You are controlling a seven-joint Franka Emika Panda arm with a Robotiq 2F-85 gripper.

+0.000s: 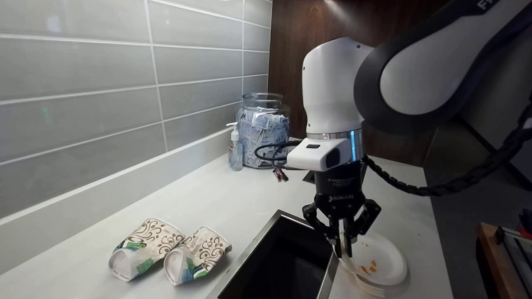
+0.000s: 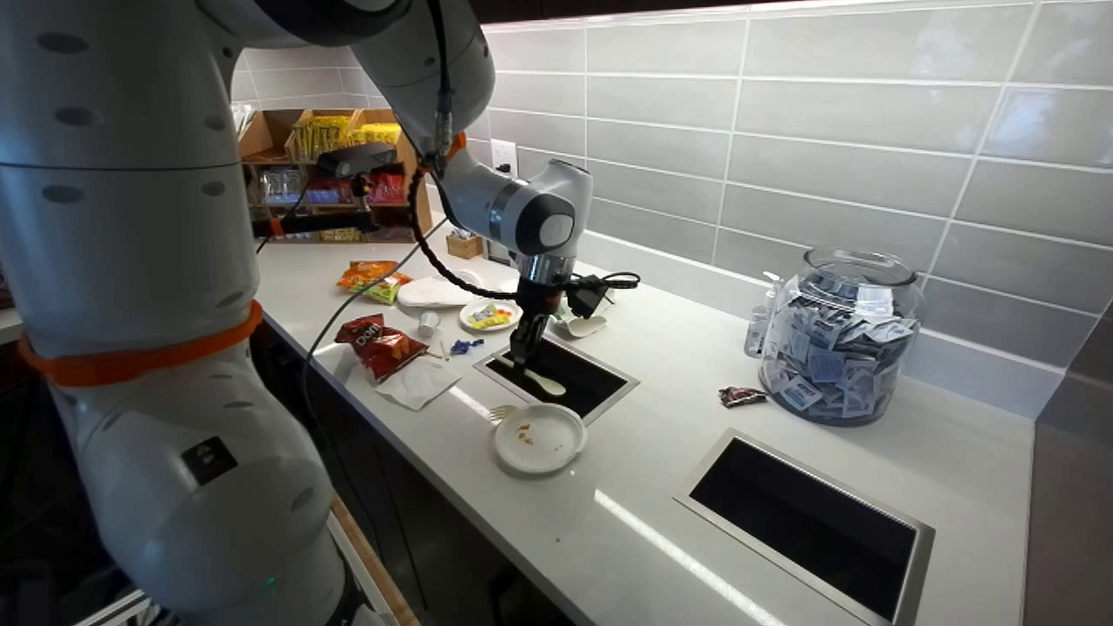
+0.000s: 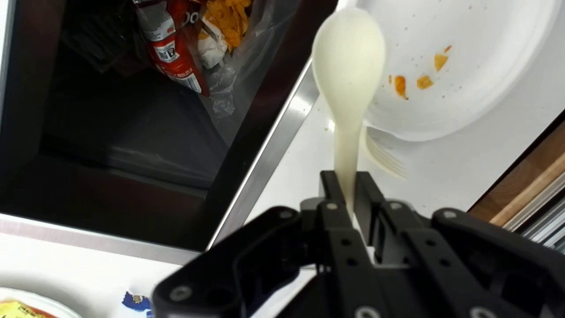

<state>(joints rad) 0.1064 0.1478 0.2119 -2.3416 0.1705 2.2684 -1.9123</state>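
Wrist view: pincer (image 3: 346, 190) comes in from the bottom, fingers narrow, gripping the handle of a cream-coloured spoon (image 3: 348, 66). Handle pinched between the tips; bowl runs ahead of them, up to top centre. White plate (image 3: 481, 53) fills the upper right, partly behind the bowl, with orange crumbs (image 3: 399, 86) on it. Pale fork (image 3: 384, 159) on the counter (image 3: 423, 190), just right of the spoon's neck and clear of the fingers; tines toward lower right, upper part out of sight behind the spoon. Left half taken up by a dark opening with a steel frame (image 3: 273, 152); red chip bag (image 3: 176, 53) inside, upper left. Scrap of blue wrapper (image 3: 137, 302) at the lower edge. In an exterior view, pincer near mid-frame, spoon jutting from the fingertips toward lower right, seen against the dark opening; plate lower in frame. Doritos bag (image 2: 380, 345) and crumpled napkin (image 2: 419, 385) farther left; glass jar (image 2: 839, 348) full of packets at the right. In an exterior view, two patterned cups (image 1: 145, 249) lie on their sides, lower left; pincer right of centre, a pale strip of the spoon showing between its fingers, plate low and just right.
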